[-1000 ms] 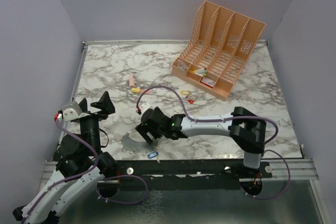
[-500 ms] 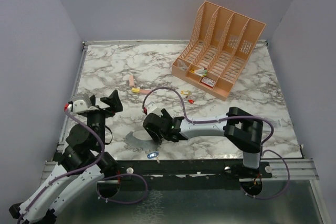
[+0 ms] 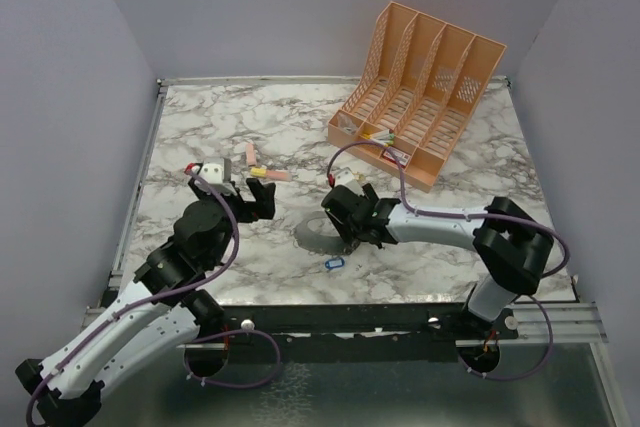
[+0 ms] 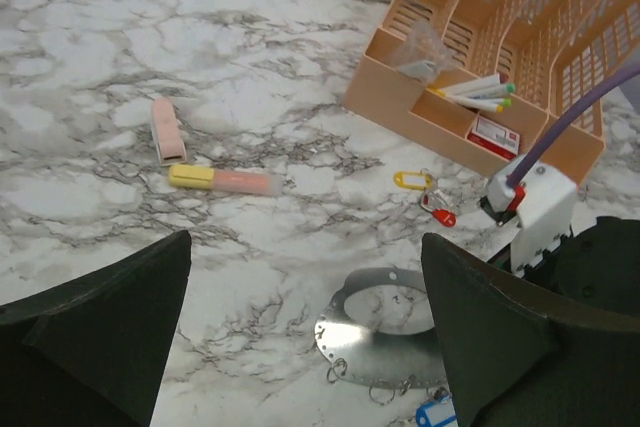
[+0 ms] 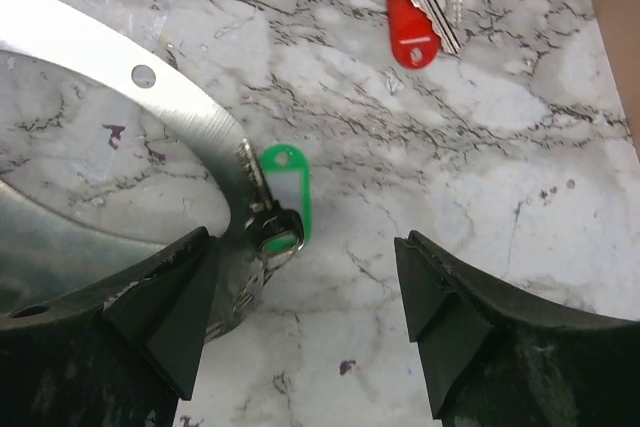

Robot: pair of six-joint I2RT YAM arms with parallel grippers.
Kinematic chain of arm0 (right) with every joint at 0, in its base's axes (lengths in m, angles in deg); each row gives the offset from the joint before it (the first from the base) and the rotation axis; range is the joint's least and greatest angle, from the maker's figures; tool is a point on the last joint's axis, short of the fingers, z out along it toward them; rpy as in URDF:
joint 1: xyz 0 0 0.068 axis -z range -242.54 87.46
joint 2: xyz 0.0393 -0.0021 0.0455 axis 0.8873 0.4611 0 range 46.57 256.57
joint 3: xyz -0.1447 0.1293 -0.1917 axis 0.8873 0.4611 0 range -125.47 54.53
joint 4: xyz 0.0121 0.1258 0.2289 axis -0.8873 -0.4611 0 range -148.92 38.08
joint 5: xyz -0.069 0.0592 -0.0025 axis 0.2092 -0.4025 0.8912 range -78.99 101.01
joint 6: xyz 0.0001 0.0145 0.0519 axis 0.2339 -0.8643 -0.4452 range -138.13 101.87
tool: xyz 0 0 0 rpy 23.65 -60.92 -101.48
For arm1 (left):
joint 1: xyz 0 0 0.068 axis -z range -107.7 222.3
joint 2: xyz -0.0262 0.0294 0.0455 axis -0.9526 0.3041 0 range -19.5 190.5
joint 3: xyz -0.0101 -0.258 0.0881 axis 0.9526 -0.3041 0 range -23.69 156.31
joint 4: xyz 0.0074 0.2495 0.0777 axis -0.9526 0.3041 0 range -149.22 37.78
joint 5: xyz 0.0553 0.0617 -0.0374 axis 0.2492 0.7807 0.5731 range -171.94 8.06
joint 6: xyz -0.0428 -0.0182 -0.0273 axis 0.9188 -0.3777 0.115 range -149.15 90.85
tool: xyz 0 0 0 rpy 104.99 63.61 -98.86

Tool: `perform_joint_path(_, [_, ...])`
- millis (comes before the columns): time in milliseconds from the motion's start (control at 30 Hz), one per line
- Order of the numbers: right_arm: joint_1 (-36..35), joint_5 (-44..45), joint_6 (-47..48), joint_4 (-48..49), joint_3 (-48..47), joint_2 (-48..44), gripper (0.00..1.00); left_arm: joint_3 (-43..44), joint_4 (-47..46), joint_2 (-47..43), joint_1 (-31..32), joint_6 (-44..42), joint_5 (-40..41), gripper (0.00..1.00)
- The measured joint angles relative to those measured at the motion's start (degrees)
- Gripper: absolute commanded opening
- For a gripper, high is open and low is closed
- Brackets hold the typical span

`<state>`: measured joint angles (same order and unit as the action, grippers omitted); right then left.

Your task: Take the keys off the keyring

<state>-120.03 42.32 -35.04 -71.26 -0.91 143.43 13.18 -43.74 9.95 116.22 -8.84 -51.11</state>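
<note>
The keyring (image 3: 311,237) lies flat on the marble table, a pale grey metal crescent with small split rings along its rim. The left wrist view shows it too (image 4: 400,342). A blue tag (image 3: 333,264) lies at its near edge. A silvery key (image 5: 254,182) with a green tag (image 5: 283,197) hangs at the ring's rim (image 5: 150,97). My right gripper (image 5: 305,247) is open just over that green-tagged key, touching nothing; from above it (image 3: 352,230) covers the ring's right side. My left gripper (image 4: 305,247) is open and empty, left of the ring (image 3: 255,199).
A red-tagged key (image 5: 410,32) and a yellow-tagged key (image 4: 412,180) lie loose behind the ring. A pink marker (image 3: 250,154) and a yellow-pink marker (image 3: 270,174) lie behind my left gripper. A peach file organiser (image 3: 420,97) stands at the back right.
The keyring and blue tag have shifted right and away from the near edge, together with my right gripper. My left arm has swung forward and right, towards the ring.
</note>
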Motion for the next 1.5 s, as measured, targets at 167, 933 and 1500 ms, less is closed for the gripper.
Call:
perform_joint_path(167, [0.1,-0.7,-7.7,-5.6,-0.5,-5.8,0.78,0.1,0.4,5.9,0.0,0.9,-6.4,0.96])
perform_joint_path(933, [-1.8,-9.2,-34.3,-12.8,0.3,-2.6,0.7,-1.1,-2.8,16.4,1.1,-2.2,-18.3,0.93])
perform_joint_path(1500, [-1.2,-9.0,-33.6,-1.9,8.5,-6.9,0.38,-1.1,-2.8,21.8,1.2,-3.0,-23.6,0.89])
